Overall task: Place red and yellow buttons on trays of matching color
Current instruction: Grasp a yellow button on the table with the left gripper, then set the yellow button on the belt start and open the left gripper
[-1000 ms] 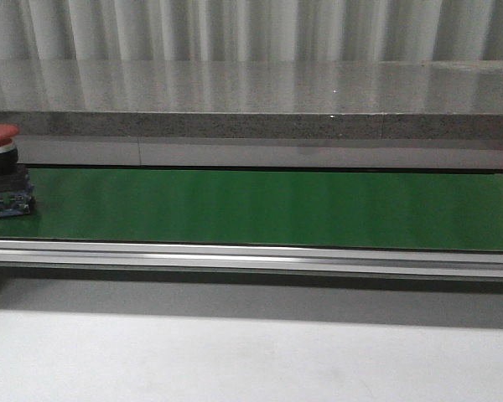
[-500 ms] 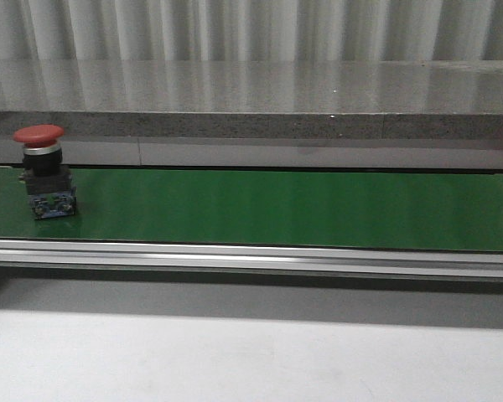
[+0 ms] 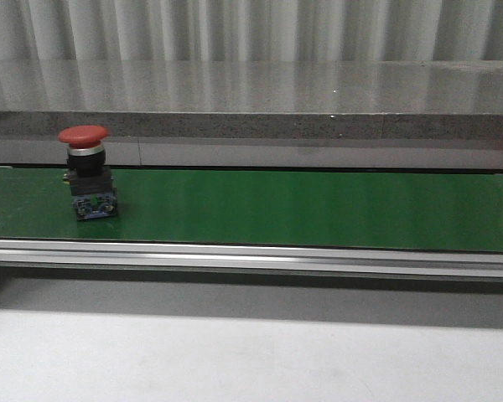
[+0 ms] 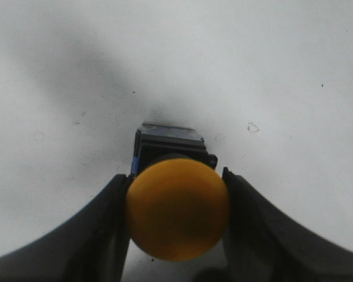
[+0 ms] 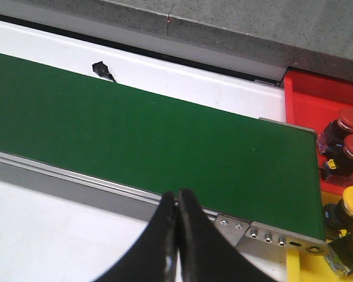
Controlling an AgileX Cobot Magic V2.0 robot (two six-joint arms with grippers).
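Green conveyor belt in an aluminium frame, set on the white table: we count one red button standing upright on the belt, toward its left end. In the right wrist view we list a small black part on the white strip behind the belt.

An industrial test cell: a green conveyor belt in aluminium rails beside a granite-topped bench.

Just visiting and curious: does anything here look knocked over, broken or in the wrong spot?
Nothing stands out. The red mushroom-head button stands upright on the green conveyor belt, and the left gripper squarely holds a yellow mushroom-head button.
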